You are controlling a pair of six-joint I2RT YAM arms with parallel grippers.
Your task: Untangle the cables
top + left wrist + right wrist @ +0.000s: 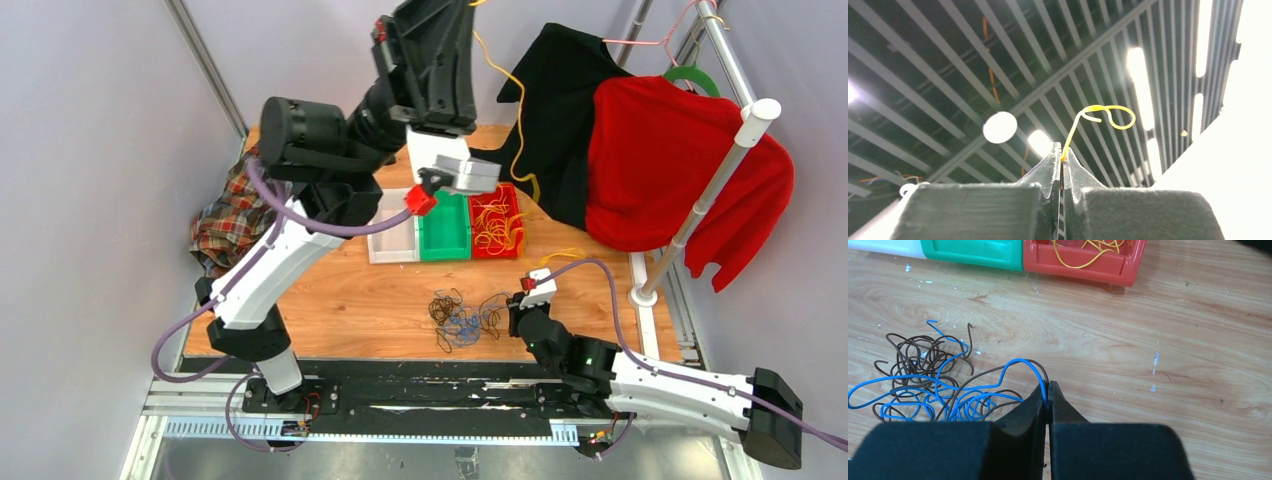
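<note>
The cables lie as a tangle (462,316) of blue and dark loops on the wooden table, at the lower left of the right wrist view (933,385). My right gripper (1048,390) is low at the tangle's right edge (515,305), shut on a blue loop with a dark strand beside it. My left gripper (1062,157) points up at the ceiling, shut on a yellow cable whose curled end (1108,115) sticks out above the tips. From there the yellow cable (519,135) hangs down toward the red bin (497,222).
White (393,240), green (444,228) and red bins stand in a row behind the tangle; the red one (1083,262) holds yellow cables. A rack with a red shirt (680,170) and a black shirt (560,110) fills the right. Plaid cloth (230,215) lies at the left edge.
</note>
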